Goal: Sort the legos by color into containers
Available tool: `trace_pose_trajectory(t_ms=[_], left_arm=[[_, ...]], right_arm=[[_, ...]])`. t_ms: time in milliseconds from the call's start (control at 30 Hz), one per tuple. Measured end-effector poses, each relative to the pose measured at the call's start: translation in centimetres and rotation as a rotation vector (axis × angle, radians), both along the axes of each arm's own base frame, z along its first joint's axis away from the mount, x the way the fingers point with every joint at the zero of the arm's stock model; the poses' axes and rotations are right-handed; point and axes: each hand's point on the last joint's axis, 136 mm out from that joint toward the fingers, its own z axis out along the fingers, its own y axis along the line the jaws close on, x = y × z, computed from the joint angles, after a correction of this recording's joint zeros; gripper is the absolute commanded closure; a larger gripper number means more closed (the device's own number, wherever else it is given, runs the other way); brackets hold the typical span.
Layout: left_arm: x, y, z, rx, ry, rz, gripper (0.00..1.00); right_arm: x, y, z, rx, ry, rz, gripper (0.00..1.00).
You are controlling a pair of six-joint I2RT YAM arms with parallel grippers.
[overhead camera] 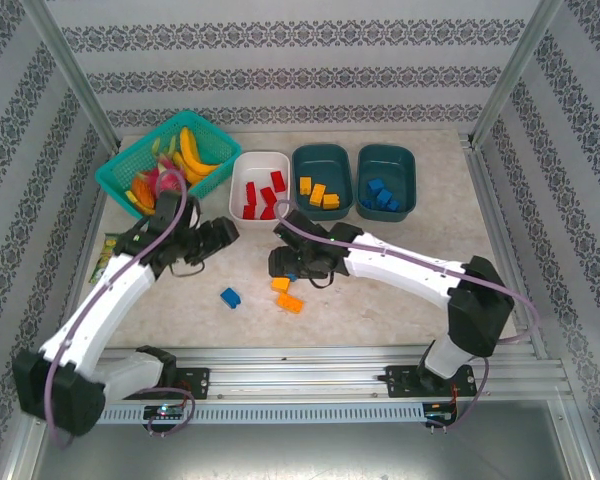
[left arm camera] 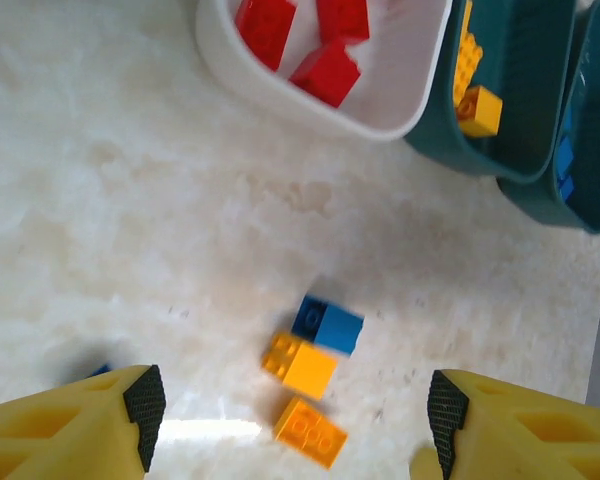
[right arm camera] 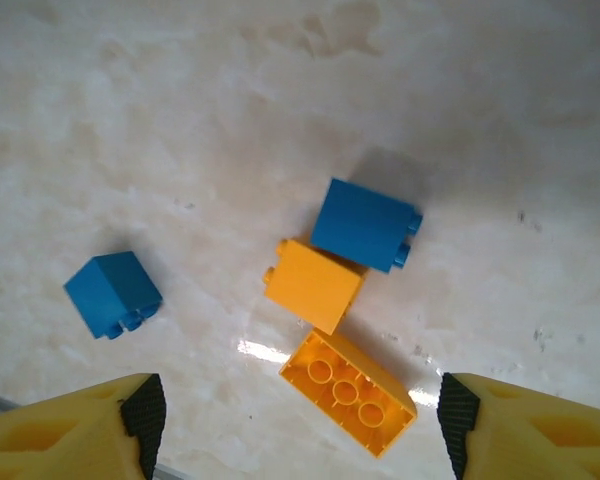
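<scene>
Right gripper hangs with its fingers spread wide and nothing between them, low over a bunch of loose legos: a blue brick touching an orange brick, with a hollow-side-up orange brick just beside, nearest its fingertips. The wide spread looks meant to straddle one brick. A lone blue brick lies apart, by one finger. Beyond the gripper stand the white tub of reds, the middle teal tub of oranges and the end teal tub of blues. Left gripper, equally spread and empty, hovers nearby.
</scene>
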Motion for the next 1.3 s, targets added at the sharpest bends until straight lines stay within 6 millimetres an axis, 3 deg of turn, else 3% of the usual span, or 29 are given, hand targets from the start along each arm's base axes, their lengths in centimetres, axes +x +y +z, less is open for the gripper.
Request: trace_pose_trajectory(t_ms=[233, 467, 600, 833, 1067, 1200, 1300], left_arm=[[-4.8, 0.4, 2.0, -0.052, -0.113, -0.069, 0.26], [-7.0, 0.4, 2.5, -0.073, -0.131, -0.101, 0.26], [-7.3, 0.3, 2.5, -0.081, -0.13, -0.115, 0.26], [-7.5, 0.0, 2.4, -0.087, -0.125, -0.134, 0.26], [-7.6, -0.1, 2.4, -0.092, -0.123, -0.139, 0.26], [-7.6, -0.1, 2.4, -0.093, -0.123, -0.139, 0.26], [-7.6, -0.1, 2.4, -0.093, -0.123, -0.139, 0.26]], right_arm=[[-1.6, 0.6, -3.7, -0.072, 0.089, -0.099, 0.19], [-0.8, 0.2, -4.8, -0.113, 0.084, -0.2, 0.1], [0.5, 0.1, -5.0, -0.11, 0.08, -0.244, 0.12], [3.1, -0.2, -7.4, -0.131, 0.098, -0.303, 0.34], [4.7, -0.1, -8.5, -0.133, 0.116, -0.327, 0.33], [4.9, 0.5, -8.6, -0.119, 0.124, -0.316, 0.28], [4.9, 0.7, -8.7, -0.116, 0.131, -0.308, 0.31]])
